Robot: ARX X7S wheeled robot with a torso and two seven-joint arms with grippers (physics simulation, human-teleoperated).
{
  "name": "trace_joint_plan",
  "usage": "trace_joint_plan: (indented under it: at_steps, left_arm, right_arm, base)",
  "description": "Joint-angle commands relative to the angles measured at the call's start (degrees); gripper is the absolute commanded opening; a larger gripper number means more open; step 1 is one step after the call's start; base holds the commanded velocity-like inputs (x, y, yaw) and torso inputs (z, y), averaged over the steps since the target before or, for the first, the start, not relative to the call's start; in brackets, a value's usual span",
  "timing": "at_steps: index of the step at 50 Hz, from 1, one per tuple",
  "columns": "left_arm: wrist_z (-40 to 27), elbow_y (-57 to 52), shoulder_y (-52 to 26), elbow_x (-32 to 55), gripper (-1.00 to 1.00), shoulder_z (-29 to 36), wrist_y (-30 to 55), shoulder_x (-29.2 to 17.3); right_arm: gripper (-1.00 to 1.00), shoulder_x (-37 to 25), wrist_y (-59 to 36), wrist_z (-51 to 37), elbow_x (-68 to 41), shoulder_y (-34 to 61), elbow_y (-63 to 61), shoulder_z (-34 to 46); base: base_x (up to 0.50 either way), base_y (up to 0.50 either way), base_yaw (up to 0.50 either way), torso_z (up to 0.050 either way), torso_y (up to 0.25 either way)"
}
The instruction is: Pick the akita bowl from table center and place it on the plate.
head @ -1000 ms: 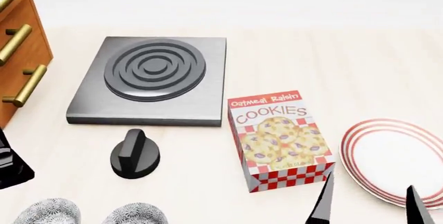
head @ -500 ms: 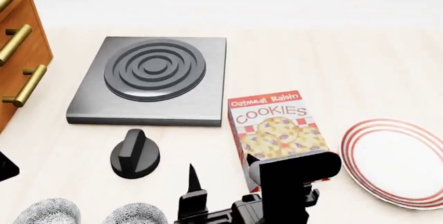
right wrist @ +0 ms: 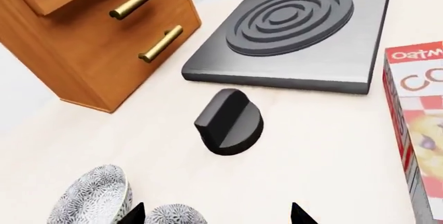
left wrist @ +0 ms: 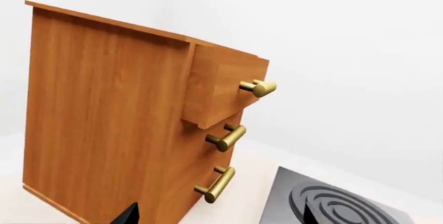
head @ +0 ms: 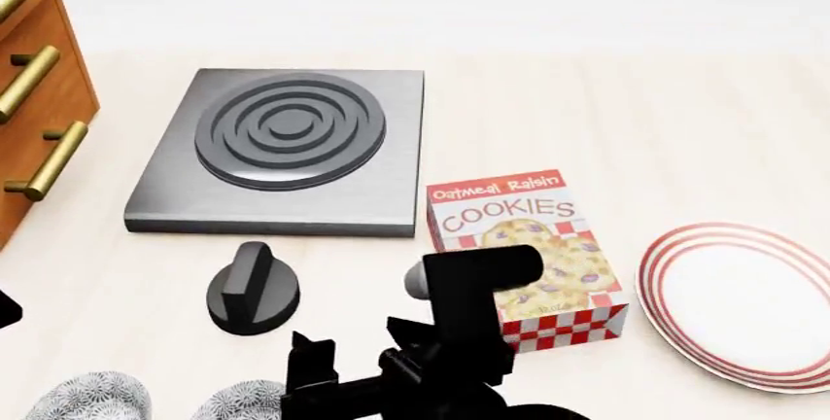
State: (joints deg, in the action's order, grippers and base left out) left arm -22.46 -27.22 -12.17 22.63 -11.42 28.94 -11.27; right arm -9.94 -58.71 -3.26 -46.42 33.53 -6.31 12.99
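Pale counter (head: 726,128) carries everything. Right gripper (right wrist: 216,214), fingertips spread wide and empty, hovers just above the nearer akita bowl (right wrist: 174,215), lined up to grasp; the plate (head: 752,303) lies well off to its right.

Dark grey burner slab (head: 279,153) with raised concentric rings, lying flat on the pale table (head: 623,119). Black knob (head: 253,289) just in front of the slab's near edge. Oatmeal raisin cookie box (head: 526,257) off the slab's near right corner. Wooden drawer cabinet (head: 39,80) with brass handles, left of the slab.
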Motion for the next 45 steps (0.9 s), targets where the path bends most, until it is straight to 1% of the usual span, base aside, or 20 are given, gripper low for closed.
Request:
trace_joint_plan:
  at_steps: [1,11,20,39,45]
  left_arm:
    - [1.8,0.4,0.3,0.2,1.0,-1.0,-0.3,1.0]
    - [1.6,0.4,0.9,0.3,1.0,-0.5,-1.0,1.0]
    - [1.6,0.5,1.5,0.6,1.0,-0.3,-1.7,1.0]
    - [0.8,-1.2,2.0,2.2,1.0,0.0,-1.1,0.6]
    - [0.3,-1.6,1.9,2.5,1.0,0.0,-0.8,0.4]
  right_arm:
    - [1.0,2.4,-4.6,1.0,-3.1,2.7,7.3,-3.5]
    - [1.0,1.8,-8.6,-1.9,-6.1,2.6,5.8,-5.0]
    - [1.0,1.3,-11.4,-3.1,-7.4,1.9,5.9,-4.0]
    - [1.0,0.4,-6.9,1.6,-3.8,4.2,15.8,-0.1]
    - [1.0,0.6,-6.8,2.3,-3.9,4.7,16.6,0.8]
  base:
    - [0.0,0.0,0.0,0.0,0.0]
    - [0.0,0.0,0.0,0.0,0.0]
    - [0.0,0.0,0.0,0.0,0.0]
    - [0.0,0.0,0.0,0.0,0.0]
    - [0.0,0.0,0.0,0.0,0.0]
